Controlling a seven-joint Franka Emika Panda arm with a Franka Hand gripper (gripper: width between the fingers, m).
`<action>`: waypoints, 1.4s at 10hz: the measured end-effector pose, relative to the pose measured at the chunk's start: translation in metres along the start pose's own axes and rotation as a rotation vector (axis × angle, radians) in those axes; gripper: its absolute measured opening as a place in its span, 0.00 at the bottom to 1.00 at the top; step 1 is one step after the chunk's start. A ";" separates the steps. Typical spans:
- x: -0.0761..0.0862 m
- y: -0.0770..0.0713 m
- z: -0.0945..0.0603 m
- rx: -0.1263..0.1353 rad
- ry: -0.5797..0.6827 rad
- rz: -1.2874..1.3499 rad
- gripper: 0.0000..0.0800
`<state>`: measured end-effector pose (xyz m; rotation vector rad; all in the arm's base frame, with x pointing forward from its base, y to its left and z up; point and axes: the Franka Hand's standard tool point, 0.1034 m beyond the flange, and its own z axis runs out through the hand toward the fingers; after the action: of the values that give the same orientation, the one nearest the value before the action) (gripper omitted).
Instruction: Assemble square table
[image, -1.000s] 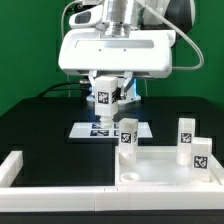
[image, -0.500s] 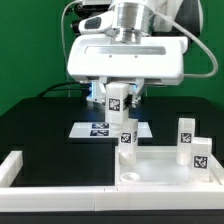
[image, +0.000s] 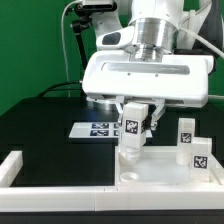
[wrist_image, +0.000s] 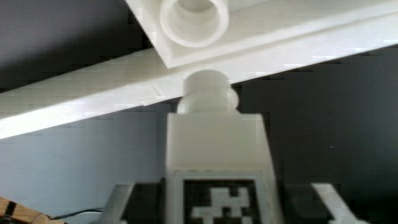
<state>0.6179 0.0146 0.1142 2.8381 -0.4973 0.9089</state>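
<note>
My gripper (image: 133, 124) is shut on a short white leg (image: 131, 126) with a black-and-white tag and holds it in the air over the near left corner of the white square tabletop (image: 165, 168). In the wrist view the held leg (wrist_image: 214, 150) points its round peg toward a tabletop corner with a round hole (wrist_image: 191, 18), and the fingers (wrist_image: 135, 202) flank its tag. Another leg (image: 130, 152) stands just behind the held one, mostly hidden. Two more tagged legs (image: 185, 132) (image: 199, 157) stand on the tabletop toward the exterior view's right.
The marker board (image: 93, 130) lies on the black table behind the gripper. Low white border bars (image: 12, 170) (image: 60, 196) run along the front and the exterior view's left. A white bar (wrist_image: 80, 98) crosses the wrist view under the leg.
The gripper has carried the held leg toward the exterior view's right and a little down, from over the marker board to over the tabletop's near left corner.
</note>
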 end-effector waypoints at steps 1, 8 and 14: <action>0.000 0.000 0.000 -0.001 -0.001 -0.001 0.36; -0.015 0.009 0.011 0.030 0.038 -0.013 0.36; -0.035 0.000 0.017 0.036 0.002 -0.036 0.36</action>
<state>0.6005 0.0206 0.0794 2.8682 -0.4320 0.9241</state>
